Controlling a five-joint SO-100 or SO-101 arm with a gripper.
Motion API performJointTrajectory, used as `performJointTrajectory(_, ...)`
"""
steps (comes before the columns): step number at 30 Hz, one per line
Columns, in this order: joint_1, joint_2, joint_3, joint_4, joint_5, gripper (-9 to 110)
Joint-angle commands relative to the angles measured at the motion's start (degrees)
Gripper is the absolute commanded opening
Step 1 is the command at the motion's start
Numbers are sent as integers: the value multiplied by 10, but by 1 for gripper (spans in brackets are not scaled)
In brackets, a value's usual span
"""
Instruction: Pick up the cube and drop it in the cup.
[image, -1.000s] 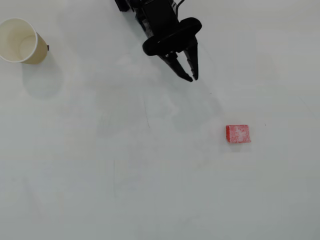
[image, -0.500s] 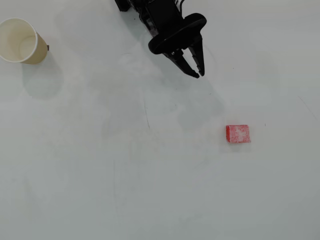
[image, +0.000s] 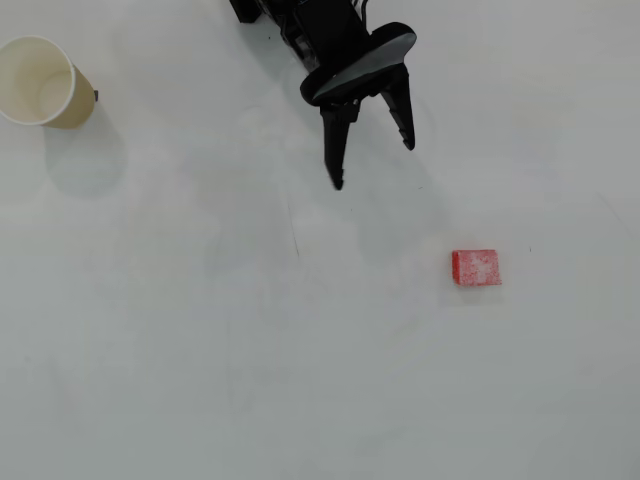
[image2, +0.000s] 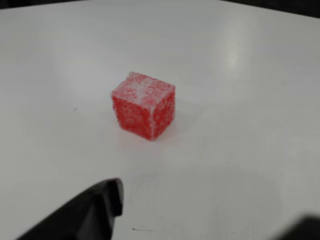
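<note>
The cube (image: 476, 267) is a small red block with whitish speckled faces, lying alone on the white table at the right of the overhead view. In the wrist view the cube (image2: 144, 105) sits a little above centre, ahead of a black fingertip (image2: 95, 205) at the bottom left. My black gripper (image: 374, 166) hangs at the top centre of the overhead view, up and left of the cube, open with its fingers spread wide and nothing between them. The cream paper cup (image: 42, 82) stands at the far top left, well away from both.
The white table (image: 250, 350) is bare apart from faint scuff marks. The arm's black body (image: 300, 20) enters from the top edge. Dark table edges show along the top of the wrist view.
The gripper has opened: its fingers were nearly together a second ago and now stand wide apart. It also shifted slightly right. The cube and cup have not moved.
</note>
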Motion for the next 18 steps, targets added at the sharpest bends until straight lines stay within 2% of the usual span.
performJointTrajectory(1,-4,16,19,-1,2,49)
performJointTrajectory(9,4,-1,12,-23,0,50)
performJointTrajectory(18,-8,-214,-141,-83,2,50)
